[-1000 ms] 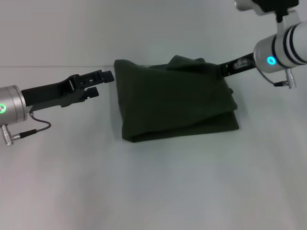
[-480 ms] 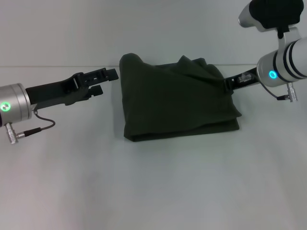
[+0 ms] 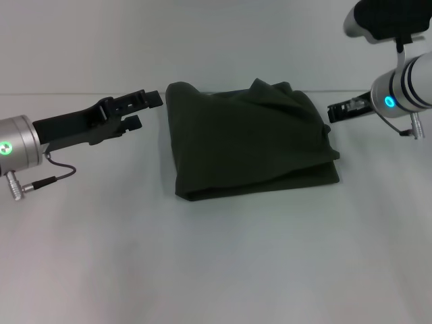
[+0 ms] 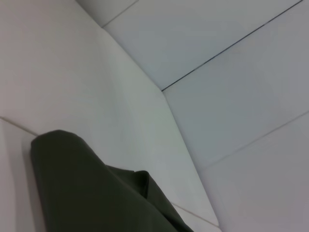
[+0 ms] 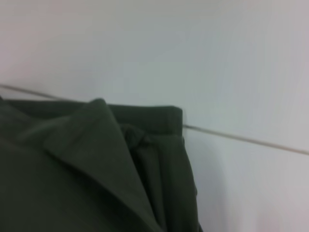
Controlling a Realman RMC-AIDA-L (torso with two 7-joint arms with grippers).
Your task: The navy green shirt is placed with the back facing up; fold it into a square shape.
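While the arms flank it:
Shirt (image 3: 250, 142): folded, mid white worktop (image 3: 216, 263).
Left pincer (image 3: 145, 110): fingers apart, just beside its left edge.
Right pincer (image 3: 335, 112): near right edge, state unclear.

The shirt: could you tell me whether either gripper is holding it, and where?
Nothing is held: the left gripper and right gripper flank the navy green shirt, both clear of it.

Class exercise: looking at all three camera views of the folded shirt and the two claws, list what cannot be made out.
- Navy green shirt: head view, front lettering folded under.
- Right claw: head view, too small to tell open or shut.
- Both wrist views: own fingers out of frame.
- Left claw: open beside the shirt.
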